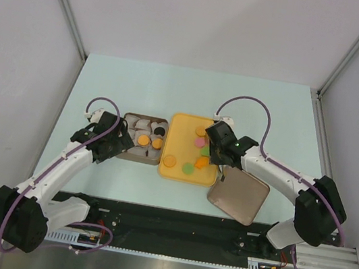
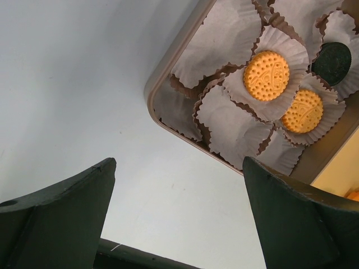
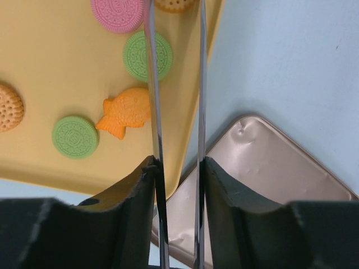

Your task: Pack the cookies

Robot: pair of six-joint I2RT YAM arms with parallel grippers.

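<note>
Mostly, the cookies [image 3: 137,56] lie loose on a yellow tray [image 3: 45,67]: green, pink, orange, one fish-shaped. Two orange ones and a black one sit in paper cups [image 2: 224,39] inside a brown tin [image 2: 150,89]. The right gripper [image 3: 178,168] pinches metal tongs [image 3: 152,84], blades narrowly apart over the tray's edge. Their tips are out of view, so any catch is unclear. The left gripper [image 2: 179,168] hangs wide open, empty, beside the tin's corner.
</note>
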